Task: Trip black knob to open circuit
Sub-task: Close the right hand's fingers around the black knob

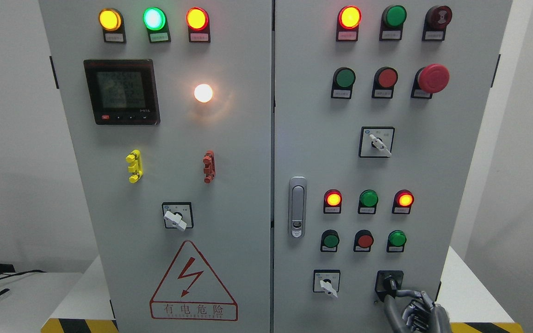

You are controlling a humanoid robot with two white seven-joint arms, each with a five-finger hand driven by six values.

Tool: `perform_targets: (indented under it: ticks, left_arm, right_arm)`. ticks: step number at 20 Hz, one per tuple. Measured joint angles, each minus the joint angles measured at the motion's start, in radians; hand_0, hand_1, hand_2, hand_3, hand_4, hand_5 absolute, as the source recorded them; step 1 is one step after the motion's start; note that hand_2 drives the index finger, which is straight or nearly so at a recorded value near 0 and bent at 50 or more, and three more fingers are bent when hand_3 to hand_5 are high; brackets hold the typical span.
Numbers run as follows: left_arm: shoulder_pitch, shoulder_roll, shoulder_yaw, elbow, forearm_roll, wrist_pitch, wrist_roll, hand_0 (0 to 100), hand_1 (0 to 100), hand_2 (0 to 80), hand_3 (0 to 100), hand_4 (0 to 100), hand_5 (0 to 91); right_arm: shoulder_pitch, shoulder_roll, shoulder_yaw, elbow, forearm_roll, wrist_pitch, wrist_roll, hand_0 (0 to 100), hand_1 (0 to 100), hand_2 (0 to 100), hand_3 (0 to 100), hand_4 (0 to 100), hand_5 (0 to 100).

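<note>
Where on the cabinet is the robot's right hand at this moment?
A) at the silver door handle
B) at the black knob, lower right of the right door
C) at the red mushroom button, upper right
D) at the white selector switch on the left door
B: the right hand reaches up from the bottom edge with its fingers at the black knob, low on the right door.

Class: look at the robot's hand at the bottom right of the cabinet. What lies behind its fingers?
Behind the right hand sit the black knob on its black plate and the grey cabinet door. The fingers reach the knob's lower edge; the contact itself is covered.
</note>
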State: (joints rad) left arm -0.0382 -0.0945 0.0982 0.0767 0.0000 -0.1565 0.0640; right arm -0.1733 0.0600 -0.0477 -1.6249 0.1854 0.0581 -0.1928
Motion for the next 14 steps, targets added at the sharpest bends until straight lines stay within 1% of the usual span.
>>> perform_targets:
  ticks: [14]
  left_arm:
    - [0.0, 0.0, 0.0, 0.0, 0.0, 0.0, 0.0, 12, 39, 0.0, 0, 0, 0.0]
  right_arm:
    - [-0.001, 0.001, 0.003, 0.002, 0.0, 0.0, 0.0, 37, 64, 51, 92, 99, 100]
